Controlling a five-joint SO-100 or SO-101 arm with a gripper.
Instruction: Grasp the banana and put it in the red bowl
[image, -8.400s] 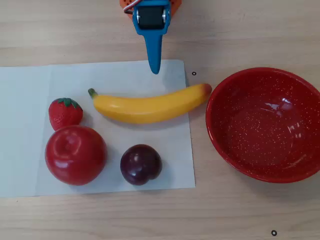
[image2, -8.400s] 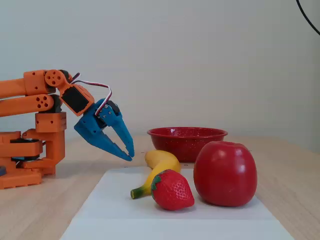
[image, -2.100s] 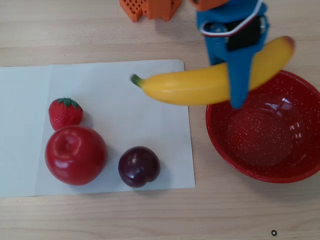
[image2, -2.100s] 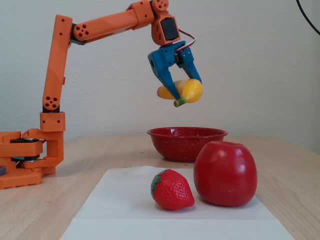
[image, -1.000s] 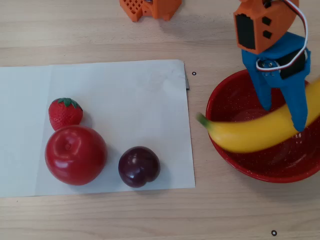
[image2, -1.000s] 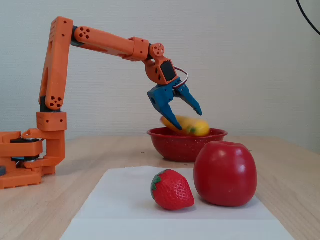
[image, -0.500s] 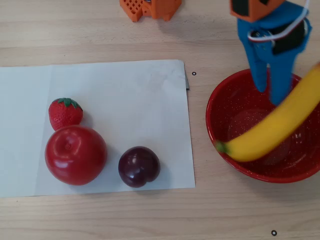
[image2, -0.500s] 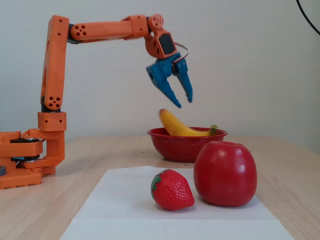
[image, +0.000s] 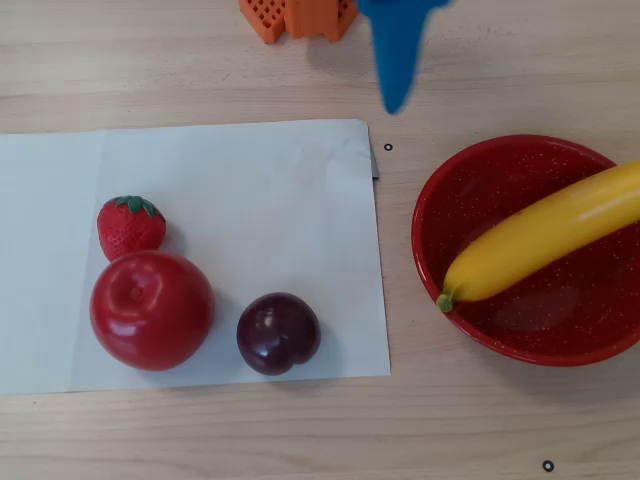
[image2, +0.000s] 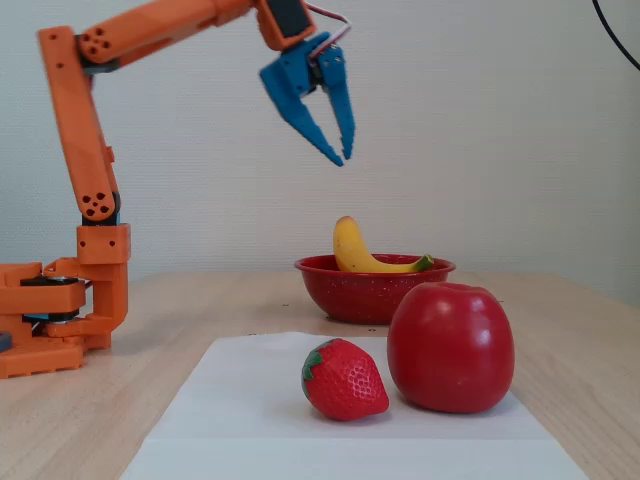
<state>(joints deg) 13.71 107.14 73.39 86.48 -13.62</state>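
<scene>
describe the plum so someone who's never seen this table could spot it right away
In the overhead view, find the white sheet of paper on the wooden table; three fruits sit along its lower part. The plum is the rightmost, just right of the big red apple. It is the only dark purple one, smaller than the apple and smooth, unlike the leafy strawberry.

This looks like a hobby or lab bench set up for robot practice — not a kitchen. A pale wood-grain table (image2: 580, 330) stands against a bare off-white wall (image2: 500, 130), with a black cable (image2: 615, 35) hanging in the corner of the fixed view. An orange, 3D-printed-looking arm (image2: 85, 150) is fixed at the table's edge. The fruit is glossy toy fruit — a strawberry (image2: 344, 379), an apple (image2: 450, 346), a plum (image: 278, 333) — laid out on a plain white paper sheet (image: 260, 200). Small black marks (image: 547, 466) dot the tabletop.
</scene>
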